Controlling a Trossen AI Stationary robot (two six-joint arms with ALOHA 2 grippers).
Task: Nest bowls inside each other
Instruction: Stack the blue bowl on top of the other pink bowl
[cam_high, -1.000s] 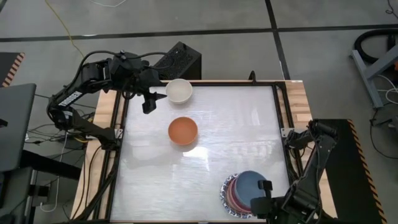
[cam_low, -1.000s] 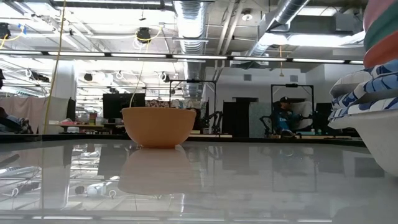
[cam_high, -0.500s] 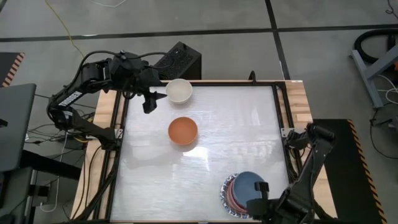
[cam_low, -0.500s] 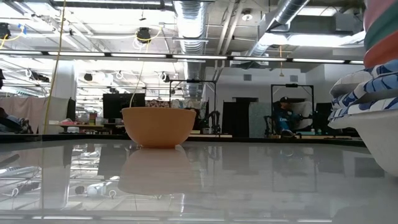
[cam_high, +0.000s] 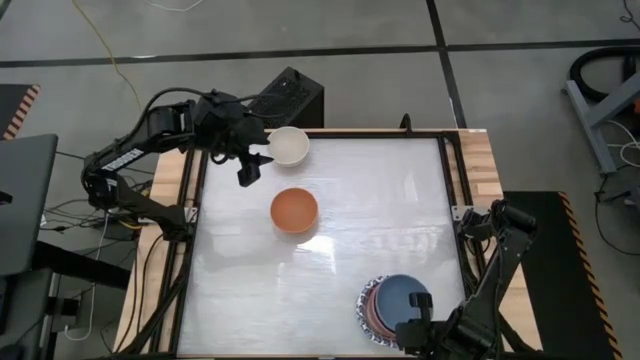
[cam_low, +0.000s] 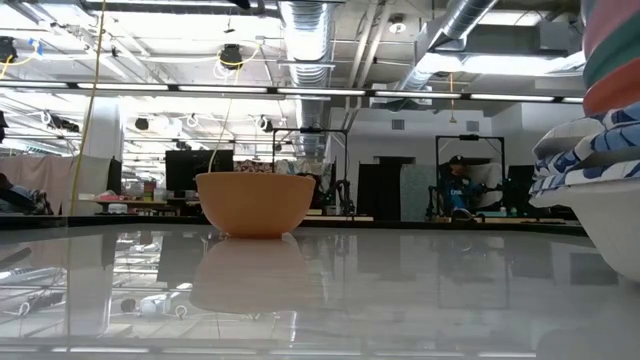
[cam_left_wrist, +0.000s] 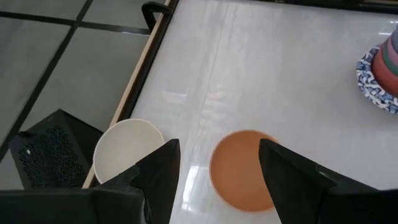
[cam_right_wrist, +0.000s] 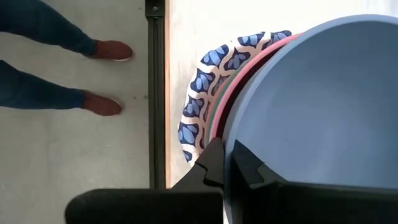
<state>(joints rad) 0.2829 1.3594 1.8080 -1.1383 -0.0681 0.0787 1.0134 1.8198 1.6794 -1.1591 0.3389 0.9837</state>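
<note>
A cream-white bowl (cam_high: 288, 146) stands at the table's far left, and an orange bowl (cam_high: 294, 210) stands upright on its base nearer the middle. My left gripper (cam_high: 250, 168) hovers open just left of the white bowl, above the table; its wrist view shows the white bowl (cam_left_wrist: 124, 149) and the orange bowl (cam_left_wrist: 239, 171) below it. At the near right is a stack of nested bowls (cam_high: 368, 312), with a blue-and-white patterned one (cam_right_wrist: 199, 93) at the bottom. My right gripper (cam_high: 417, 304) is shut on a blue bowl (cam_high: 400, 297) on top of the stack. My right gripper pinches the blue bowl's rim (cam_right_wrist: 227, 144) on its near side, one finger inside the bowl and one outside. The fingers slant down from the table's near right. The bowl sits upright, mouth up, in the top of the stack; whether it rests there I cannot tell.
A black box (cam_high: 290, 95) stands beyond the table's far left corner. A person's legs and shoes (cam_right_wrist: 106, 50) show on the floor beside the table's dark frame rail (cam_right_wrist: 155, 93). The white tabletop (cam_high: 400, 200) lies bare through the middle and far right.
My left gripper has gone a little toward the table's right and down, closer to the white bowl, staying open. My right gripper has sunk slightly with the blue bowl onto the stack.
</note>
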